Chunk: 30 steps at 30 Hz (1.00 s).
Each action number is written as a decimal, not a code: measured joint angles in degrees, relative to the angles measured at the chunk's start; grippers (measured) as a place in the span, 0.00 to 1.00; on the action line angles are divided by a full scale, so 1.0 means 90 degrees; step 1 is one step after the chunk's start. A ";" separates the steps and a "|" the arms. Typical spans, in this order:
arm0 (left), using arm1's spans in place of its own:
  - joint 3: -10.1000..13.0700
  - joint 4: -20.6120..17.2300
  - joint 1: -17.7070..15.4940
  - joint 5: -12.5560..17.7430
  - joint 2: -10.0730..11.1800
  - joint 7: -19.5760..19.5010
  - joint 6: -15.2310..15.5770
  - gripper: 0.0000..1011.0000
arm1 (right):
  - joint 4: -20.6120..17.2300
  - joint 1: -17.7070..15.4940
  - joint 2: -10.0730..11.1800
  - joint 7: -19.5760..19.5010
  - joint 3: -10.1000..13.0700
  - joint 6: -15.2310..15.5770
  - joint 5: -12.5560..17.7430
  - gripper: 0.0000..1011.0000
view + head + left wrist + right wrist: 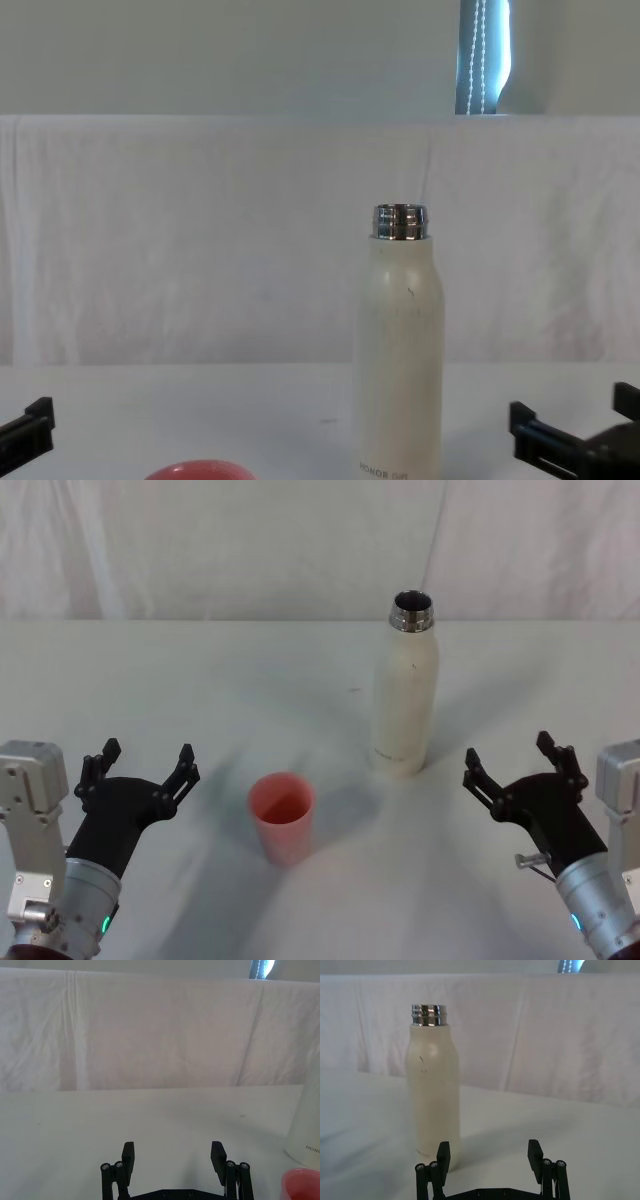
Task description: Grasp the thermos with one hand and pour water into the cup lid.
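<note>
The thermos (405,695) stands upright and uncapped on the white table, right of centre; it is a tall cream-white bottle with a steel threaded neck, also clear as the thermos (433,1090) and the thermos (401,350). The salmon-red cup lid (282,815) stands mouth up in front and to the left of it; the cup lid (301,1185) shows at the edge of the left wrist view. My right gripper (518,765) is open, low over the table to the right of the thermos and apart from it. My left gripper (143,765) is open at the near left, holding nothing.
A white cloth covers the table (200,680) and hangs as a backdrop (200,230) behind it. The cup lid and the thermos stand between the two grippers, with bare cloth around the cup lid.
</note>
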 joint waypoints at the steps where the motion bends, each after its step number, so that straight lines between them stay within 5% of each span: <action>1: 0.0000 0.0000 0.0000 0.0000 0.0000 0.0000 0.0000 0.99 | 0.0034 0.0039 -0.0024 0.0079 0.0014 0.0001 0.0061 0.99; 9: 0.0000 0.0000 0.0000 0.0000 0.0000 0.0000 0.0000 0.99 | 0.0426 0.0510 -0.0220 0.0642 0.0028 0.0049 0.0364 0.99; 30: 0.0000 0.0000 0.0000 0.0000 0.0000 0.0000 0.0000 0.99 | 0.0988 0.1234 -0.0432 0.0909 -0.0214 0.0134 0.0279 0.99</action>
